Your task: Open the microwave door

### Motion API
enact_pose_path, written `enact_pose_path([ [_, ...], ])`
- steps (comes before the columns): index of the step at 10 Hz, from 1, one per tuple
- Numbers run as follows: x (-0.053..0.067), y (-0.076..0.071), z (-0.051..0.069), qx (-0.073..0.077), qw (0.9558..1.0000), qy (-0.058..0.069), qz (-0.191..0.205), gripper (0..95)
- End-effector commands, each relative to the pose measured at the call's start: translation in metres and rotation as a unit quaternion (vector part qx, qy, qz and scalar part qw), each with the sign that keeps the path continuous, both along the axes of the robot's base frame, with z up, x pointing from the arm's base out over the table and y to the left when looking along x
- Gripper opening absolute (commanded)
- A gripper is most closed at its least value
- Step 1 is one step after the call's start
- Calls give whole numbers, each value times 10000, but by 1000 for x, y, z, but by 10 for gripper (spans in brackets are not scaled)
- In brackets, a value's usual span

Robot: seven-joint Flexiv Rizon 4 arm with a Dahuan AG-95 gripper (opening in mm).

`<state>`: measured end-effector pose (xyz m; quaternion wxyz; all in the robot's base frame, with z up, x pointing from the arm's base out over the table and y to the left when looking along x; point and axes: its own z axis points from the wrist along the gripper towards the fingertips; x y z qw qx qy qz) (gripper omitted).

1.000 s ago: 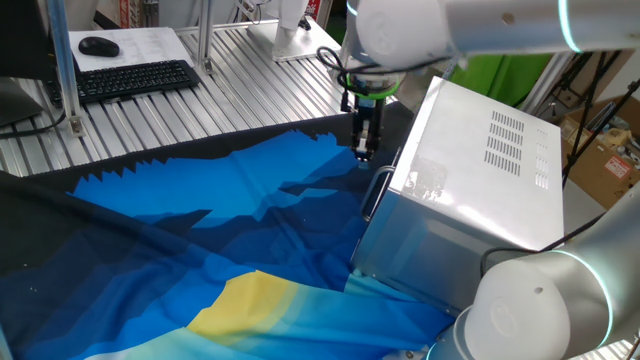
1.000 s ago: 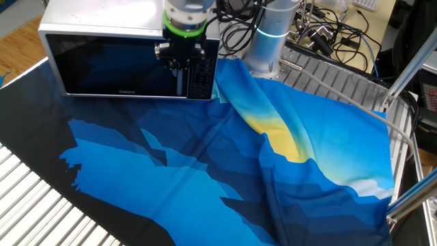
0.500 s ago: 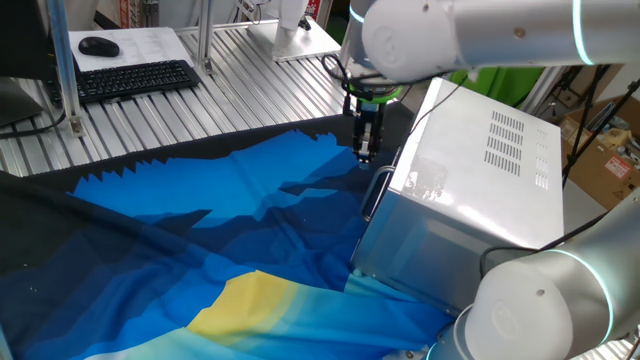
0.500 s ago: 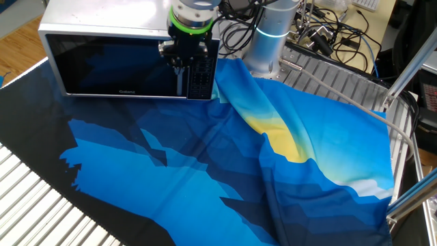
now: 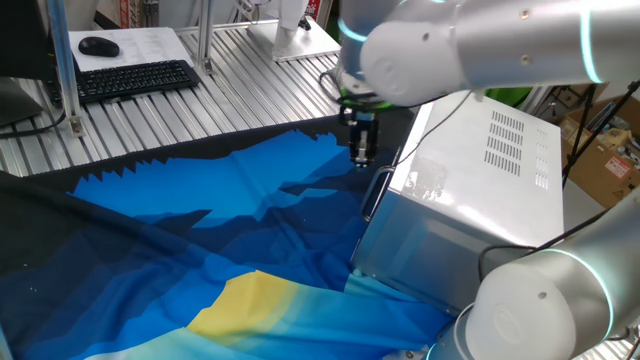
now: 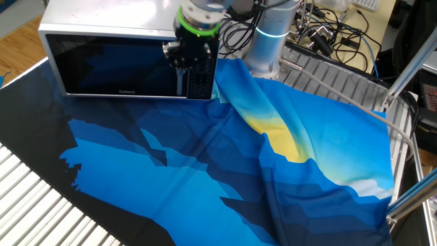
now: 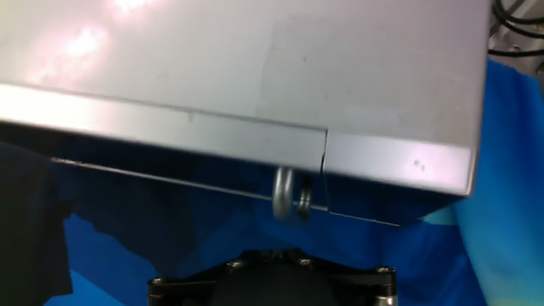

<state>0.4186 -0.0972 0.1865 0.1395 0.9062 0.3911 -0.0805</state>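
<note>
Gripper (image 5: 361, 155): jaws fully closed, holding nothing, pointing down just in front of the handle (image 5: 374, 192).
Door (image 6: 116, 67): shut.
Microwave (image 5: 480, 180): on blue cloth (image 5: 200, 230), desk's far edge.

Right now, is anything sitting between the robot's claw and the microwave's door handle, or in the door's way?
Nothing visible. The shut gripper hangs just in front of the handle of the microwave door, with no object between them. In front of the door only the flat blue cloth covers the table.
</note>
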Motion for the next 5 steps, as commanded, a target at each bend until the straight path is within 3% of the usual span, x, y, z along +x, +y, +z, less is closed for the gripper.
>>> enact_pose_path([
  [1,5,9,-3,-421,9991,49,90,0],
  [2,3,12,-3,-661,9975,103,231,0],
  [5,-3,16,1,-753,9954,246,545,0],
])
